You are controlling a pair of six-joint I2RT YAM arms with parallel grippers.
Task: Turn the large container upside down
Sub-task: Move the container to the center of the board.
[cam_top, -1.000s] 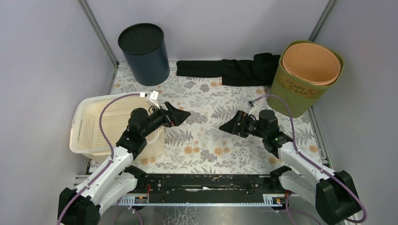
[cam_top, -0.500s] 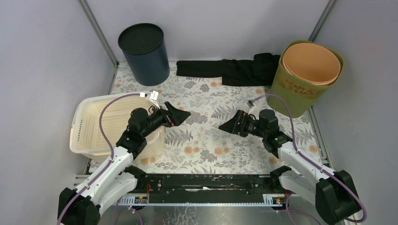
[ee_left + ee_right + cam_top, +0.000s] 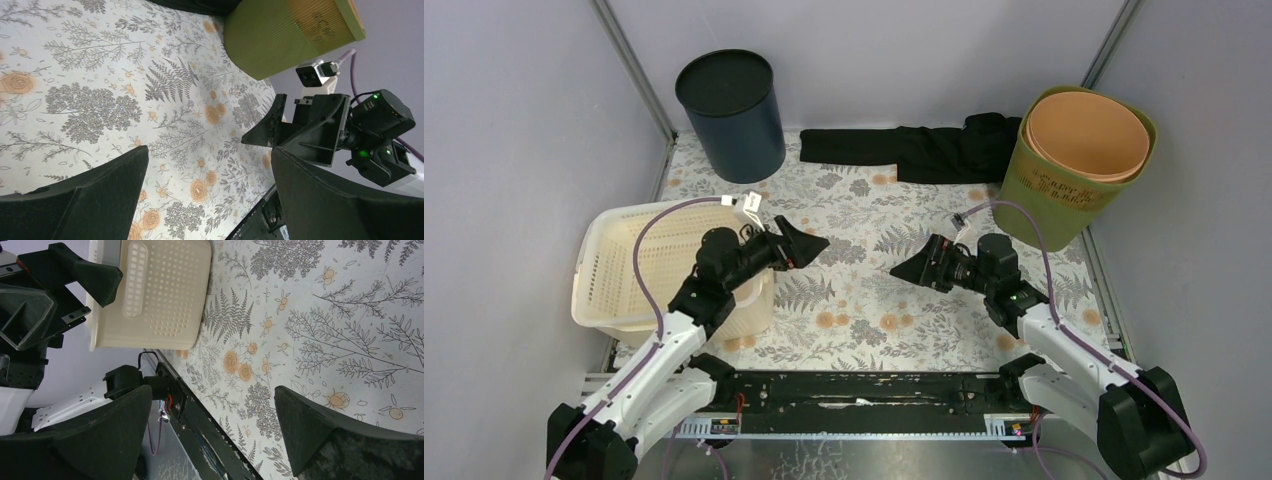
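Observation:
A cream perforated laundry basket (image 3: pixel 606 245) stands upright at the left edge of the floral mat; it also shows in the right wrist view (image 3: pixel 160 295). A green basket (image 3: pixel 1049 200) with an orange liner stands upright at the back right and shows in the left wrist view (image 3: pixel 280 35). A dark blue bin (image 3: pixel 732 115) stands at the back left with its open end up. My left gripper (image 3: pixel 809 245) (image 3: pixel 210 150) is open and empty, just right of the cream basket. My right gripper (image 3: pixel 906 268) (image 3: pixel 212 390) is open and empty over the mat's middle, facing the left one.
A black cloth (image 3: pixel 914 148) lies along the back wall between the blue bin and the green basket. Grey walls close in the left, back and right sides. The black rail (image 3: pixel 864 390) with the arm bases runs along the near edge.

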